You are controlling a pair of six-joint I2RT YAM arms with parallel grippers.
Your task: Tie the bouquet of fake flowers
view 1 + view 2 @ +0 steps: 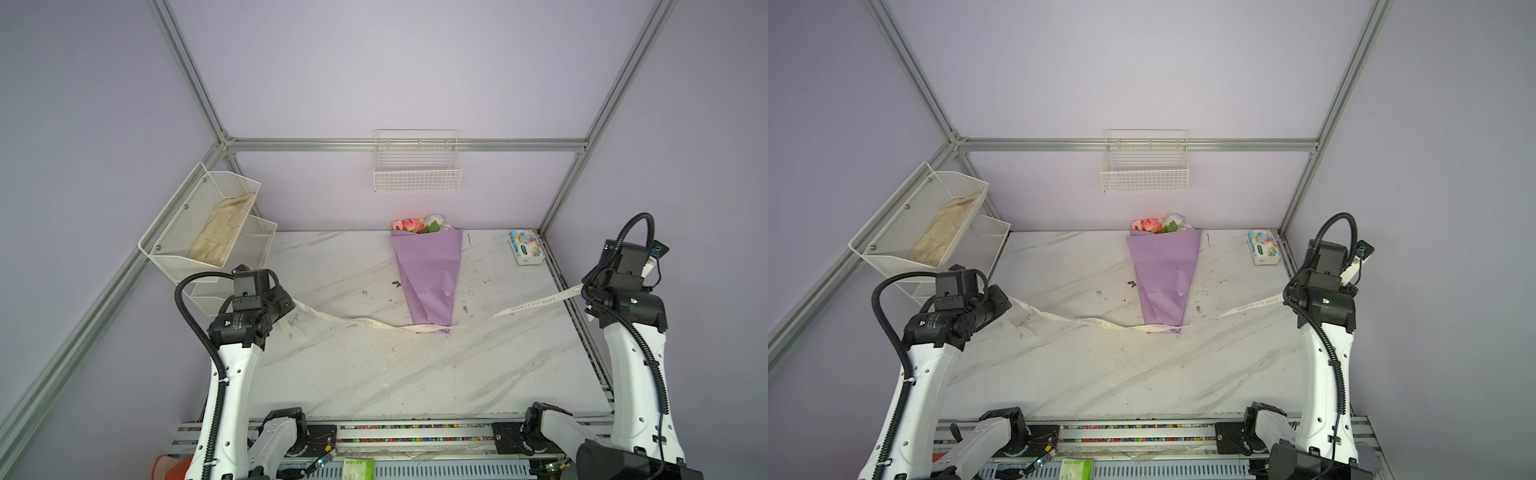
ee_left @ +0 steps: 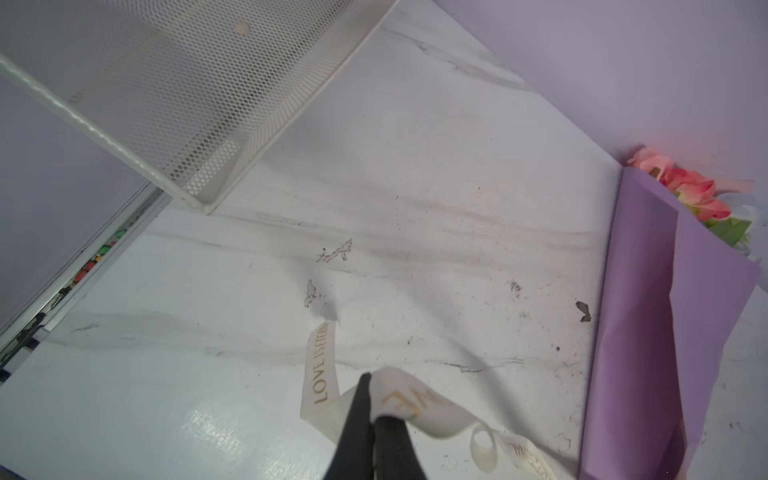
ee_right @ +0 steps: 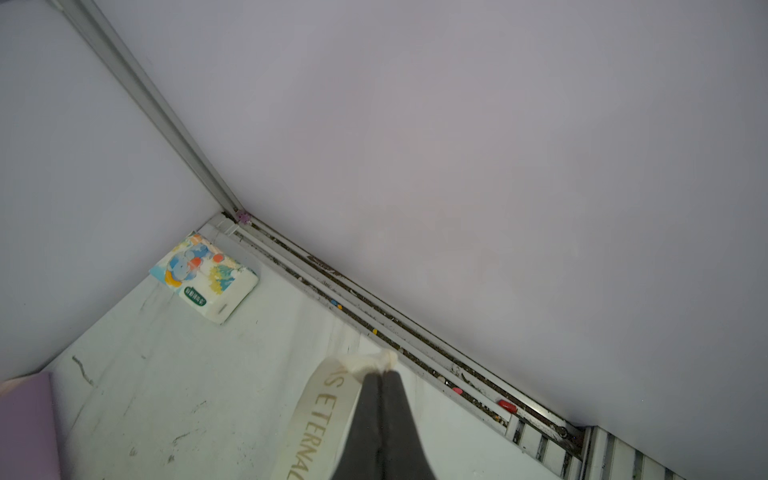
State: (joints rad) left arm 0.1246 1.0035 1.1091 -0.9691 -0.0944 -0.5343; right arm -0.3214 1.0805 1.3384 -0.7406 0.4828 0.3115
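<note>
Left gripper (image 2: 371, 401), black fingers, near the left edge of the white marble-pattern counter (image 1: 374, 374): jaws closed, pinching one end of the cream gold-lettered ribbon (image 2: 319, 365). Right gripper (image 3: 380, 380) at the counter's right edge: jaws closed, pinching the ribbon's other end.

In both top views the ribbon (image 1: 370, 323) sags between the two grippers. It lies on the counter mid-span and crosses the narrow near tip of the bouquet of fake flowers (image 1: 428, 274). Over or under the tip: cannot tell.

The bouquet is pink, white and pale blue roses with green leaves in a lilac paper cone. It lies flat mid-counter, flower heads at the far edge against the back wall, and neither gripper touches it.

Printed tissue pack (image 1: 525, 247) in the far right corner. White mesh shelf (image 1: 199, 220) over the far left corner, holding a beige cloth (image 1: 222, 232). White wire basket (image 1: 417, 174) on the back wall above the flowers.
</note>
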